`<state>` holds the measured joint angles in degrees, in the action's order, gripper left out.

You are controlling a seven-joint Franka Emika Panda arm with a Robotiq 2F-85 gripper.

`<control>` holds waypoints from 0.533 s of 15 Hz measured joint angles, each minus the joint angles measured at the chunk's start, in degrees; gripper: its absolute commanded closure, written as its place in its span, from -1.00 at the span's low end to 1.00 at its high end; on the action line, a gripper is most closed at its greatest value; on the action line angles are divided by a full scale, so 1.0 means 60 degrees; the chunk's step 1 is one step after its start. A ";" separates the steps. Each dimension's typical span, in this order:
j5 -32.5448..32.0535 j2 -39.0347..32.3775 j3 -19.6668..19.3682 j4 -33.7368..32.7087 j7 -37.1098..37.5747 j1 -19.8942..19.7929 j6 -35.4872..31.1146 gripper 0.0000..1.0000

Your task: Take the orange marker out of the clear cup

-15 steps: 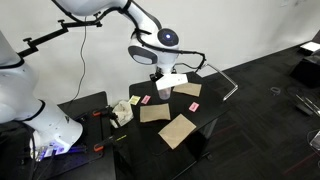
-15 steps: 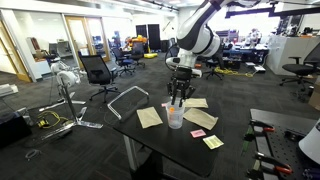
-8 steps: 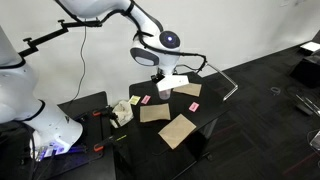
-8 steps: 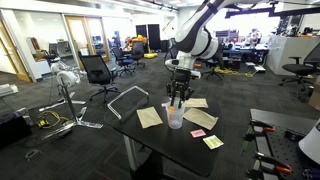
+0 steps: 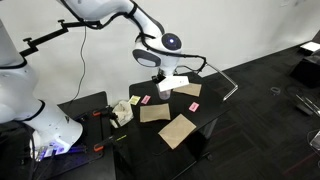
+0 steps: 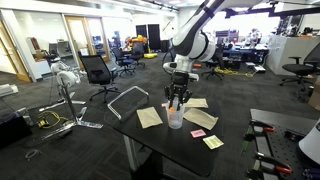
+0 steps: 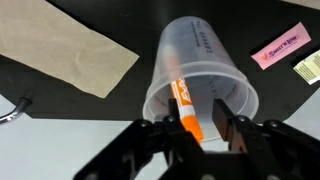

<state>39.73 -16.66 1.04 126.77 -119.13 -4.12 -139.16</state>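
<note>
On the dark desk [image 7: 70, 100] at mid-frame of the wrist view, the clear cup [image 7: 200, 40] is holding the leaning orange marker [image 7: 188, 108], which is probably light, stiff and slick and best pinched near its top, where the gripper [image 7: 203, 135] is straddling it half-spread without visibly pinching.

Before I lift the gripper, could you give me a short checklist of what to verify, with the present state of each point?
1. The orange marker is inside the clear cup: ok.
2. The marker's top end lies between the fingers of the gripper: ok.
3. The gripper is closed firmly on the marker: cannot tell.
4. The cup stands upright on the table: ok.
5. The pink card and the brown paper lie apart from the cup: ok.
</note>
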 measured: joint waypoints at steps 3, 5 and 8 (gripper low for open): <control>0.0000 -0.0122 0.0037 -0.0089 0.0000 -0.0027 0.0000 0.17; 0.0000 -0.0210 0.0087 -0.0162 0.0000 -0.0075 0.0000 0.17; 0.0000 -0.0359 0.0189 -0.0283 0.0000 -0.0154 0.0000 0.18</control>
<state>39.73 -18.82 2.18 125.07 -119.13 -5.04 -139.16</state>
